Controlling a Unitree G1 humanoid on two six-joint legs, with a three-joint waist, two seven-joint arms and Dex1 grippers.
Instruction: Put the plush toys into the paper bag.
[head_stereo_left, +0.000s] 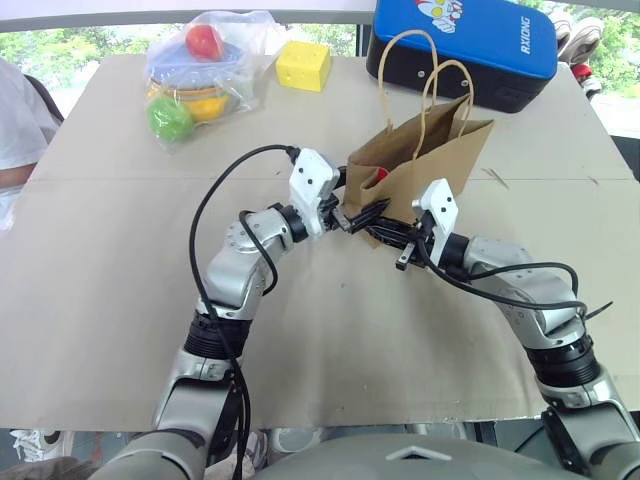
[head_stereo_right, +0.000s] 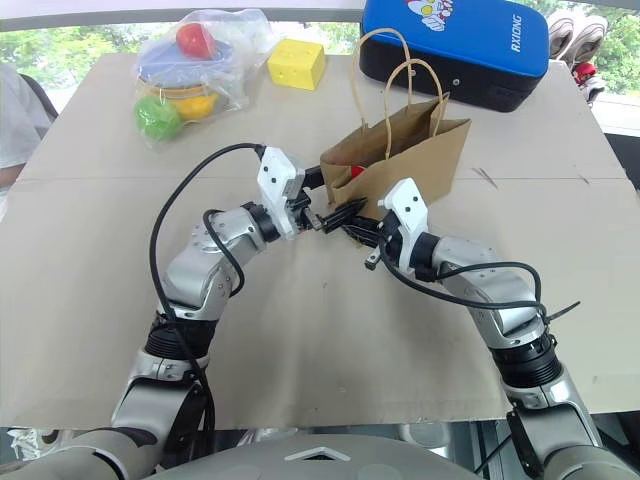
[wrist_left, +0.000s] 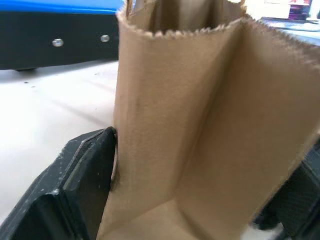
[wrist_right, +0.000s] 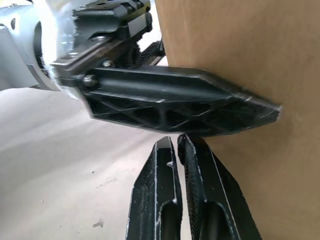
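The brown paper bag stands tilted at mid-table, its mouth and two loop handles up. A small red patch shows inside the mouth; the plush toys are otherwise hidden. My left gripper is at the bag's near corner, open, and in the left wrist view its fingers stand either side of the bag's folded side. My right gripper is shut on nothing. It sits just below the left gripper's finger and beside the bag wall.
A blue-and-black case lies behind the bag. A yellow cheese-like block and a clear plastic bag of coloured balls sit at the far left. A person's white sleeve is at the left edge. Brown paper covers the table.
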